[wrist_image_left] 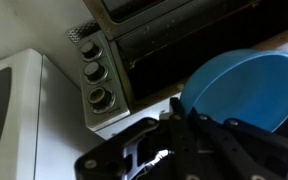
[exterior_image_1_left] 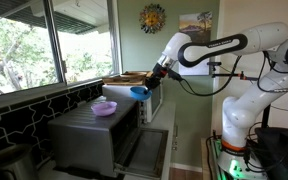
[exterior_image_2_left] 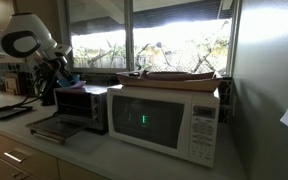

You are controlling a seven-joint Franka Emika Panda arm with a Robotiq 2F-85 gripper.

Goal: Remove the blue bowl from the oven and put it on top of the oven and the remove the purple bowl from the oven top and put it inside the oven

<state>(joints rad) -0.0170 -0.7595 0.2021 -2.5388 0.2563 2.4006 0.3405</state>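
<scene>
The blue bowl (exterior_image_1_left: 139,92) hangs in my gripper (exterior_image_1_left: 147,85), held by its rim in the air above the right end of the oven top. The wrist view shows the bowl (wrist_image_left: 242,88) with the gripper's fingers (wrist_image_left: 182,128) shut on its edge. The dark-grey oven (exterior_image_1_left: 84,135) stands on the counter with its front door dropped open (exterior_image_1_left: 144,150). It also shows in an exterior view (exterior_image_2_left: 82,105) and in the wrist view (wrist_image_left: 174,40). The purple bowl (exterior_image_1_left: 104,108) sits upright on the oven's flat top, left of the blue bowl.
A white microwave (exterior_image_2_left: 164,118) stands right beside the oven, with a flat wooden tray (exterior_image_2_left: 169,76) on top. Windows run along the wall behind. The oven's knob panel (wrist_image_left: 96,70) faces the wrist camera. The counter edge is in front of the open door.
</scene>
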